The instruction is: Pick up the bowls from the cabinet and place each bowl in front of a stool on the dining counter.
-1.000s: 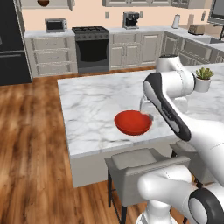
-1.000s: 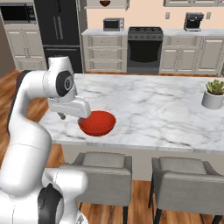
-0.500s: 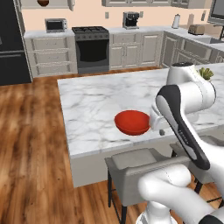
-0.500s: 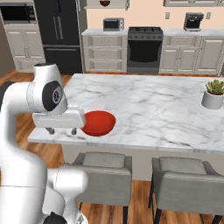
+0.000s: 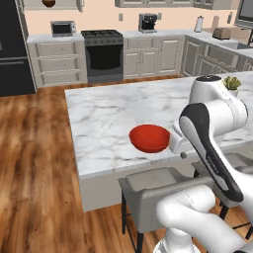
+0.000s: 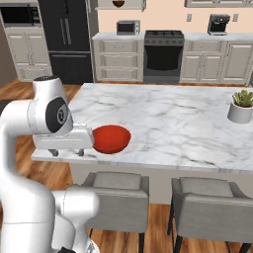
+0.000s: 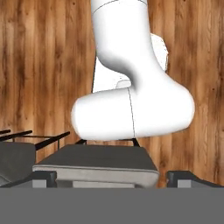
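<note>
Gripper [image 6: 66, 152] wide open, empty, pointing down past the dining counter [image 6: 188, 128] edge toward a stool [image 7: 98, 164]. Red bowl [image 6: 111, 139] sits just beside it on the counter, released. Likely rigid, glossy, slippery: pinch the rim, not the curved wall.

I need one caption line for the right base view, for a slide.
Red bowl on the dining counter, above a stool.
</note>
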Available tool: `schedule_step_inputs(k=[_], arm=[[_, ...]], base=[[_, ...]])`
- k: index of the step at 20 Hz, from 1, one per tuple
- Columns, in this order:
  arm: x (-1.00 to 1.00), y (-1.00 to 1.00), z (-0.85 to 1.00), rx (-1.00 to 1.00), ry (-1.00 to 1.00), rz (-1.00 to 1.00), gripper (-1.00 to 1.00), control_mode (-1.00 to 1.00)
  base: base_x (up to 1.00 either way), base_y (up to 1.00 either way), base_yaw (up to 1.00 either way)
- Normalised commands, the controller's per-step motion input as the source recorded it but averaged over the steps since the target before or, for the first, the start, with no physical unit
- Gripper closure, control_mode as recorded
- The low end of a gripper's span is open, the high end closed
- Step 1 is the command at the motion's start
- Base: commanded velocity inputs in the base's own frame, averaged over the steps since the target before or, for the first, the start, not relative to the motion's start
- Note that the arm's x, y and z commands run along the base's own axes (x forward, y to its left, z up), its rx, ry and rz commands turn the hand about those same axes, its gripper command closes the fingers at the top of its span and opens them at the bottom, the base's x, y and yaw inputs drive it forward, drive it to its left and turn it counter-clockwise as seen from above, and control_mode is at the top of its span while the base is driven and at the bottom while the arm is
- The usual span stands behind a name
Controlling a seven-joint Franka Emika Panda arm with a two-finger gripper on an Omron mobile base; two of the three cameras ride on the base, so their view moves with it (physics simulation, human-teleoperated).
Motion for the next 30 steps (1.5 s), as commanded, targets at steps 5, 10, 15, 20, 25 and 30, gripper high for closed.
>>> schedule_step_inputs(k=[5,10,15,20,25,30], arm=[[-0.03,0.20,-0.07,0.00,0.00,0.00,-1.00,1.00],[0.00,0.00,0.00,0.00,0.00,0.00,-1.00,1.00],[0.00,0.00,0.00,0.00,0.00,0.00,-1.00,1.00],[0.00,0.00,0.00,0.00,0.00,0.00,-1.00,1.00],[0.00,0.00,0.00,0.00,0.00,0.00,-1.00,1.00],[0.00,0.00,0.00,0.00,0.00,0.00,-1.00,1.00]], base=[[0.00,0.80,0.03],[0.11,1.00,-0.08],[0.36,1.00,-0.14],[0.75,1.00,-0.24],[1.00,1.00,-0.37],[1.00,1.00,-0.37]])
